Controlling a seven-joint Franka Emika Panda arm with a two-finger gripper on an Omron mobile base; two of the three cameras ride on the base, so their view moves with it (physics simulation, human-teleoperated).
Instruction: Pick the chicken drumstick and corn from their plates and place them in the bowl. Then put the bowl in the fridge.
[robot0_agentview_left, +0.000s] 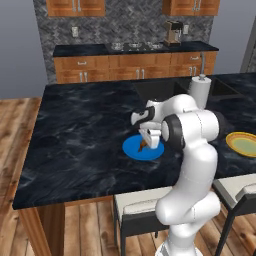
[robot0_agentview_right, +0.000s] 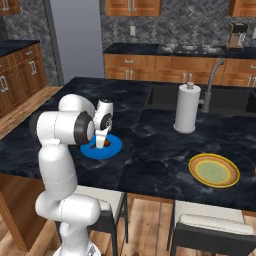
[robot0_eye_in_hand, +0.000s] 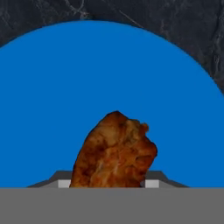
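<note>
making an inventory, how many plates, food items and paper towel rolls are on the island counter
plates: 2, blue plate and yellow-rimmed plate
food items: 1, chicken drumstick
paper towel rolls: 1
total: 4

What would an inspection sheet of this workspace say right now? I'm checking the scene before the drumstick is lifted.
Surface: black marble island counter, with a sink.
Job's things: chicken drumstick on the blue plate; yellow-rimmed plate has nothing on it.
Clutter: paper towel roll upright by the faucet.
Grippers: gripper down over the blue plate, jaws either side of the drumstick; firm grip not confirmed.
Cables: nothing seen.
Surroundings: wood cabinets, coffee machine, stools by the island.
</note>
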